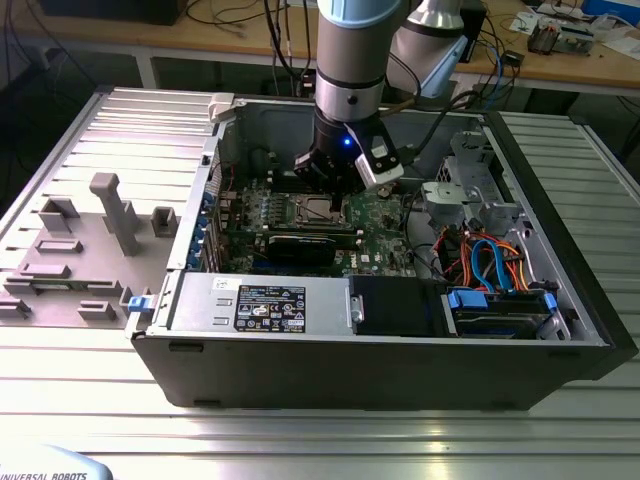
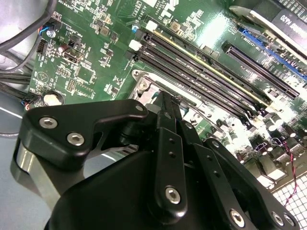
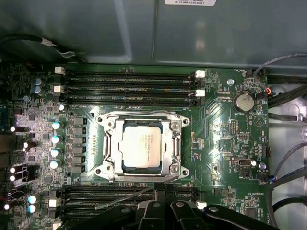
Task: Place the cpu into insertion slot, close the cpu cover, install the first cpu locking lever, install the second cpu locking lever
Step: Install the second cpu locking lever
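While seemingly seated, cpu (image 3: 140,150) beside tool (image 3: 163,191)

A: Background?
B: Ribbed grey metal table (image 1: 90,390), light glaring off its slats. Wooden workbench (image 1: 560,60) behind, cluttered with cables.
A: Floor, walls?
B: Dark under the bench, can't tell.

The exterior view stands off to one side of the open computer case (image 1: 380,330) and looks down into it at a slant, far enough back to take in the whole case, the ribbed tabletop (image 1: 320,430) and the arm. The first wrist view looks almost straight down on the motherboard (image 3: 225,139) from close by. The second wrist view sits closer still — low, raking across the board (image 2: 91,62) past the hand (image 2: 165,103). All three share the motherboard.
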